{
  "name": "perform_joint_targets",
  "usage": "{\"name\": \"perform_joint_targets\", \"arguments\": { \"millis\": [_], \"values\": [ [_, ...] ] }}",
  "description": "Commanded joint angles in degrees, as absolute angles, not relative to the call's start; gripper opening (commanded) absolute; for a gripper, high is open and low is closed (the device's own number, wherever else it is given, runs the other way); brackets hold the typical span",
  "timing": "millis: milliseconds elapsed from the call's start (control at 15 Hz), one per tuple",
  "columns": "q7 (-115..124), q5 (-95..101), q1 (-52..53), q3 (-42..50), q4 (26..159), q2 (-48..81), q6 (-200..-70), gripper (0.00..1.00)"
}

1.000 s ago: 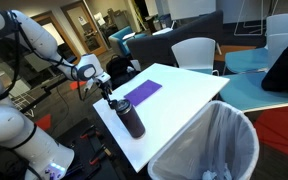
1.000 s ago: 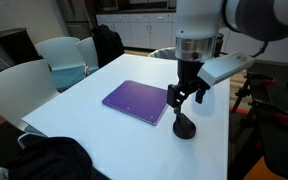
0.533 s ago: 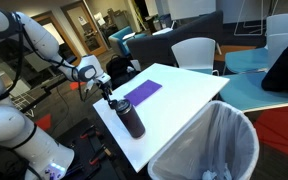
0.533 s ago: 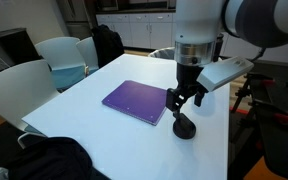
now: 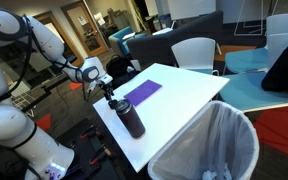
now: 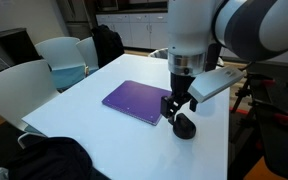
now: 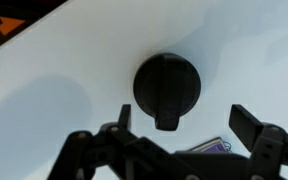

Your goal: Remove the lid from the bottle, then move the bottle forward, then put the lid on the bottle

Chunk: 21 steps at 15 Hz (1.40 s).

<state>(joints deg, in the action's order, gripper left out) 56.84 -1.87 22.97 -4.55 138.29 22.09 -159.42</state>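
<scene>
The dark bottle stands upright on the white table next to the purple notebook; it also shows in an exterior view. In the wrist view I look straight down on its black round lid, which lies on the table, off the bottle. My gripper hovers just above the lid with its jaws open and empty; it shows in an exterior view too. In the wrist view the gripper has its fingers spread wider than the lid, and the lid lies slightly beyond the line between them.
The purple notebook lies flat beside the bottle; a corner shows in the wrist view. A bin with a clear liner stands at the table's end. Chairs surround the table. A black bag sits at the near edge.
The wrist has turned and shifted slightly over the lid. The bottle, lid and notebook have not moved.
</scene>
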Motion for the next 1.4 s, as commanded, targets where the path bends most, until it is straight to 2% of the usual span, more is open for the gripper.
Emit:
{"name": "perform_joint_targets", "arguments": {
  "millis": [0,133,200,267,867,933,1000,1133,1333],
  "values": [
    [59.29,-0.57,25.2,-3.07,135.46,24.88,-159.66,1.0],
    [59.95,-0.36,25.91,-2.7,134.74,25.68,-159.44,1.0],
    [59.9,-0.5,26.11,-2.54,134.38,26.09,-159.32,0.75],
    [59.89,-0.63,26.32,-2.4,134.14,26.41,-159.26,0.74],
    [62.1,-0.55,27.61,-0.65,133.88,24.52,-155.06,0.05],
    [63.85,0.37,28.42,0.42,134.07,23.42,-153.18,0.02],
    [66.43,1.93,29.45,2.01,134.67,21.11,-150.68,0.06],
    [71.55,6.51,30.1,4.39,135.51,16.41,-145.28,0.06],
    [77.9,12.61,26.64,4.44,135.34,9.26,-137.34,0.06]
  ]
}}
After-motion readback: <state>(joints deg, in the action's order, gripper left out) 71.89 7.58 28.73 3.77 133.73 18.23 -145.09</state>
